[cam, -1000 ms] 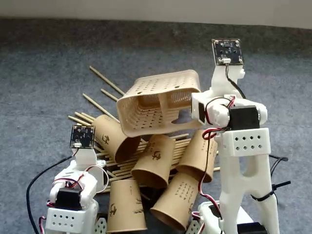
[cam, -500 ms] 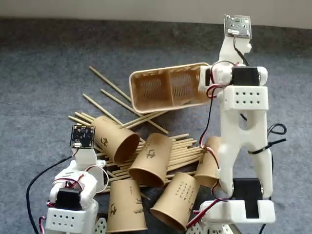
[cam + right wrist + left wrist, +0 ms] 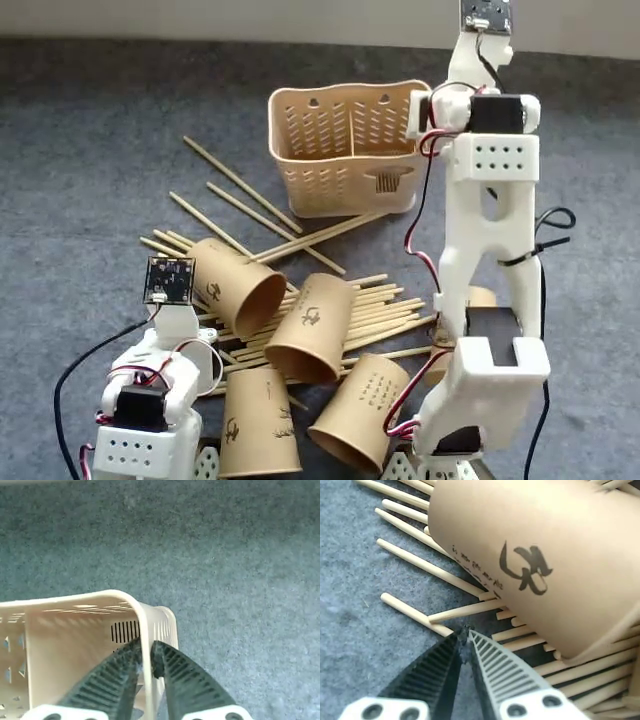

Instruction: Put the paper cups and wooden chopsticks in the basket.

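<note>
A beige perforated basket (image 3: 345, 150) stands upright at the far side of the grey carpet. My right gripper (image 3: 146, 647) is shut on the basket's rim (image 3: 142, 625), at its right end wall (image 3: 412, 120). Several brown paper cups lie on their sides nearer the arms, among them one (image 3: 235, 285) at the left, one (image 3: 312, 328) in the middle and one (image 3: 258, 422) in front. Wooden chopsticks (image 3: 375, 308) lie in a pile under them. My left gripper (image 3: 465, 632) is shut and empty, its tips over chopsticks (image 3: 420, 562) beside a cup (image 3: 535, 555).
Loose chopsticks (image 3: 240, 185) fan out to the left of the basket. A further cup (image 3: 485, 296) is mostly hidden behind the right arm's white body (image 3: 485, 230). The left arm (image 3: 150, 395) sits at the near left corner. Bare carpet (image 3: 90, 150) spreads at the far left.
The right arm has stretched out and carried the basket off the pile toward the far side, turning it from lying on its side to upright. The left arm has not moved.
</note>
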Controlling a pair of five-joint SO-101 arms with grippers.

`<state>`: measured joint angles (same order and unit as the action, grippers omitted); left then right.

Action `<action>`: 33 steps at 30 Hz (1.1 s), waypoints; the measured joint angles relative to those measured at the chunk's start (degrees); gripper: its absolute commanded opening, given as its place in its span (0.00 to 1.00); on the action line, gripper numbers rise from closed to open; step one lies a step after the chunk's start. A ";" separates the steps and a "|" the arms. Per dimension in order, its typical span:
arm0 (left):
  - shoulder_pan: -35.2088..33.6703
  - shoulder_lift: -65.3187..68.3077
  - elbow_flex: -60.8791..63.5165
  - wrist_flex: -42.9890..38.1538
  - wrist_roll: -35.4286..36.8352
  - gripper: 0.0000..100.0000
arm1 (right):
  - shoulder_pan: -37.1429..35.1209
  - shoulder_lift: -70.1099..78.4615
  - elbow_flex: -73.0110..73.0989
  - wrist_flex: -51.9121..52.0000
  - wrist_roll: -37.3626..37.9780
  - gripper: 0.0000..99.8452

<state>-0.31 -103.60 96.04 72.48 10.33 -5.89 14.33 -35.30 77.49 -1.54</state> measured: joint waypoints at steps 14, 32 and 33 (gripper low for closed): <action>0.00 0.00 0.00 0.00 0.00 0.01 | 0.00 14.42 -18.37 0.00 6.51 0.01; 0.00 0.00 0.00 0.00 0.00 0.01 | 0.09 17.85 -23.30 4.04 6.86 0.01; 0.00 0.00 0.00 0.00 0.00 0.01 | 0.09 17.93 -23.30 2.99 6.95 0.01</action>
<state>-0.31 -103.60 96.04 72.48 10.33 -5.80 32.26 -58.59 80.48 5.41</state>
